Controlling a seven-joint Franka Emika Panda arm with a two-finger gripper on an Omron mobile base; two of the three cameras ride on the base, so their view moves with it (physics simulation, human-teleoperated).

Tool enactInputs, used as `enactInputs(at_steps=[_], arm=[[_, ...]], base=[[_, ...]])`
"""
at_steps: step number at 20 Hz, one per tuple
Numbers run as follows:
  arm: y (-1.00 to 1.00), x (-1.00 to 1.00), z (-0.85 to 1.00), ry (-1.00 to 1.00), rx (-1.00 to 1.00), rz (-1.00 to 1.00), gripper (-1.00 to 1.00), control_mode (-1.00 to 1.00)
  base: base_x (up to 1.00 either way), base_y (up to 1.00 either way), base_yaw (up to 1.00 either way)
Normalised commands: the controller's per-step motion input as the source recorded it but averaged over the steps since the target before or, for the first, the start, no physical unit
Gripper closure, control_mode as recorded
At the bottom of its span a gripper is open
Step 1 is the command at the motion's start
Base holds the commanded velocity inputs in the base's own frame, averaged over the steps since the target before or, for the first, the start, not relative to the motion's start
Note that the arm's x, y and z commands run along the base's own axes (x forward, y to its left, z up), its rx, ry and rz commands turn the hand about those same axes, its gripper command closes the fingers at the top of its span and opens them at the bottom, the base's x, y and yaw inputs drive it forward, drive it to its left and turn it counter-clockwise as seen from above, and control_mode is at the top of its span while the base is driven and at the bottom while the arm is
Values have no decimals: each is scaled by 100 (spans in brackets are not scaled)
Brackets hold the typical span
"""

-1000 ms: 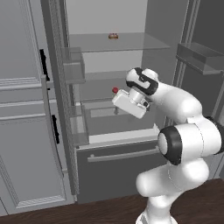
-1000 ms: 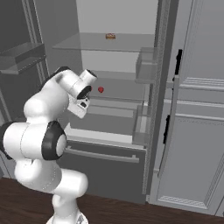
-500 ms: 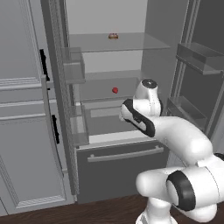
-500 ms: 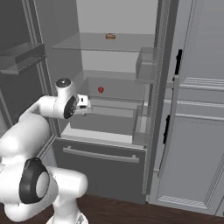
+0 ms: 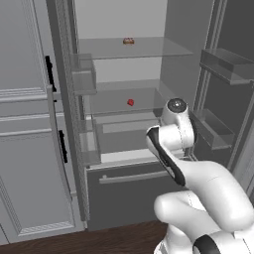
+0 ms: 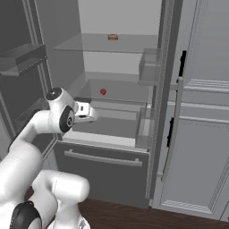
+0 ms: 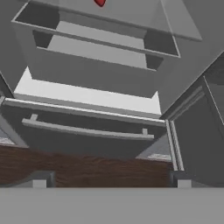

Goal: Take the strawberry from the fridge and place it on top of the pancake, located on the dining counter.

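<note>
The fridge (image 5: 129, 193) stands with both doors open. The strawberry (image 5: 130, 102) is a tiny red fruit on the middle glass shelf, seen too from the right (image 6: 103, 91) and cut by the top edge of the hand view (image 7: 99, 2). My gripper (image 7: 111, 181) is open, its two dark tips wide apart with nothing between them. From the right, the hand (image 6: 87, 112) hangs in front of the fridge, below the strawberry and a little left of it, at the level of the crisper drawers. The pancake and the dining counter are out of view.
A small brown-and-tan item (image 5: 128, 41) lies on the upper shelf. Door bins (image 5: 225, 62) jut out on the right door, others on the left (image 6: 22, 56). Below the hand are the bottom drawer's bar handle (image 7: 87, 130) and dark wood floor (image 7: 87, 164). Grey cabinets (image 6: 201, 147) flank the fridge.
The arm has folded down and its wrist has turned. The hand has sunk from beside the strawberry to the crisper drawers' level. The jaws have stayed open and the strawberry has not moved.
</note>
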Motion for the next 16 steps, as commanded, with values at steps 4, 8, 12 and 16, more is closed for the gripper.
enactInputs(at_steps=[4, 8, 12, 16], arm=[[-34, -43, 53, 20, 15, -31, -100, -100], [0, -49, 13, 20, 22, 3, -100, -100], [16, -75, 0, -2, 16, 28, -100, -100], [9, -57, -9, -16, 4, 21, -100, -100]], base=[[0, 0, 0], [0, 0, 0], [0, 0, 0], [0, 0, 0]])
